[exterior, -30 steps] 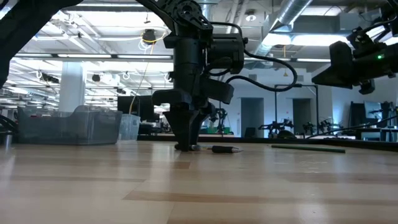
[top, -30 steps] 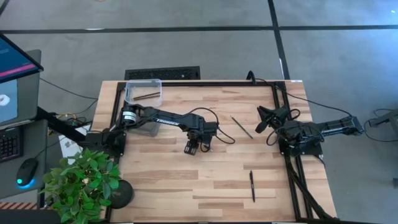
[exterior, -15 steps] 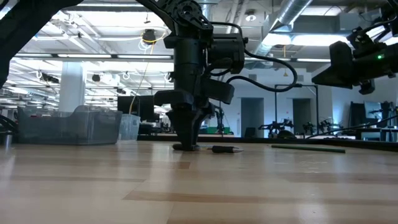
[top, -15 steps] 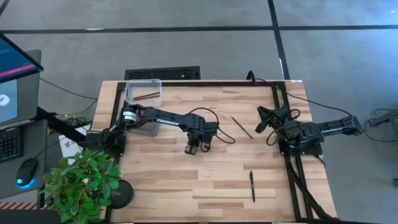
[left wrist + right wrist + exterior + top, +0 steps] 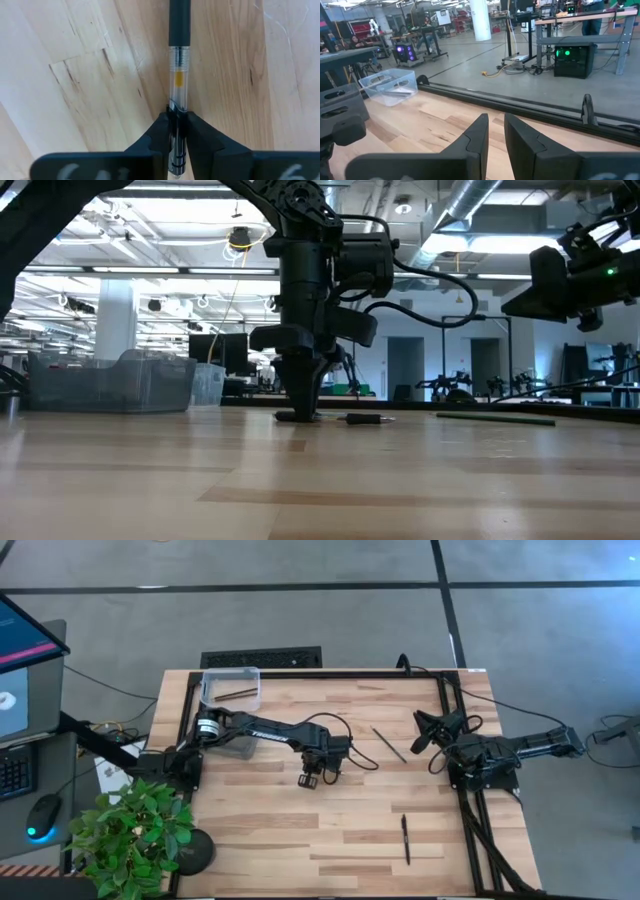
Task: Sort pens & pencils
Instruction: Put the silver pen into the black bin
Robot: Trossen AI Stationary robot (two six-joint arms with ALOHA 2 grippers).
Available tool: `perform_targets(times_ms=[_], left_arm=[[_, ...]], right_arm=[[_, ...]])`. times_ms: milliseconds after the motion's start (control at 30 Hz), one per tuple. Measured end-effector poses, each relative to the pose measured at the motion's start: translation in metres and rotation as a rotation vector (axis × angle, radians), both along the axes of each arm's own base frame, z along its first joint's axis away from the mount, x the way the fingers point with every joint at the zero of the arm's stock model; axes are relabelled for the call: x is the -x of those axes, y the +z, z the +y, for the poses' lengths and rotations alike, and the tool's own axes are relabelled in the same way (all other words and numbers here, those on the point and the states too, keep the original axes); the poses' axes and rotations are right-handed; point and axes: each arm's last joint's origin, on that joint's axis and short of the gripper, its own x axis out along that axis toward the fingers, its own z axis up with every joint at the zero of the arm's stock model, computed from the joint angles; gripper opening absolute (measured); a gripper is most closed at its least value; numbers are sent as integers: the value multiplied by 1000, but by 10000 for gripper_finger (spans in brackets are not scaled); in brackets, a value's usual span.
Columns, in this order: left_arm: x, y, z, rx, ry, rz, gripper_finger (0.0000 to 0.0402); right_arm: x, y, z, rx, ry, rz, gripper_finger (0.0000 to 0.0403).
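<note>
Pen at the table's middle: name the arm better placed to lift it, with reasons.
Left. Its end effector is already shut on the pen, which lies on the table. The right end effector waits folded at the table's right edge.

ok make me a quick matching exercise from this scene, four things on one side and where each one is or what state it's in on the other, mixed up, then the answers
Things:
1. left gripper
2. right gripper
3. clear bin
4. loose pen

Places or states:
A. at the table's far left corner, with a thin brown stick inside
B. lying alone on the wood near the front edge, right of centre
C. down at the tabletop mid-table, fingers clamped on a clear-barrelled pen
D. raised above the table's right edge, holding nothing

Pairs: 1-C, 2-D, 3-A, 4-B
</note>
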Motion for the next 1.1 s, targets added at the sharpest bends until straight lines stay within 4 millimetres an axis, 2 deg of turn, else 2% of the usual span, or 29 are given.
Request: perform_targets(times_ms=[233,433,500,900,1100], left_arm=[[3,8,-1,2,1,3,29],[14,34,0,-21,7,-1,32],[17,48,1,-59,13,-22,30],[56,97,3,-155,167,118,24],[76,130,6,-209,223,95,25]], right_arm=[[0,0,0,0,0,0,82],[0,0,0,0,0,0,82],[0,0,0,0,0,0,82],[0,0,0,0,0,0,82],[0,0,0,0,0,1,82]])
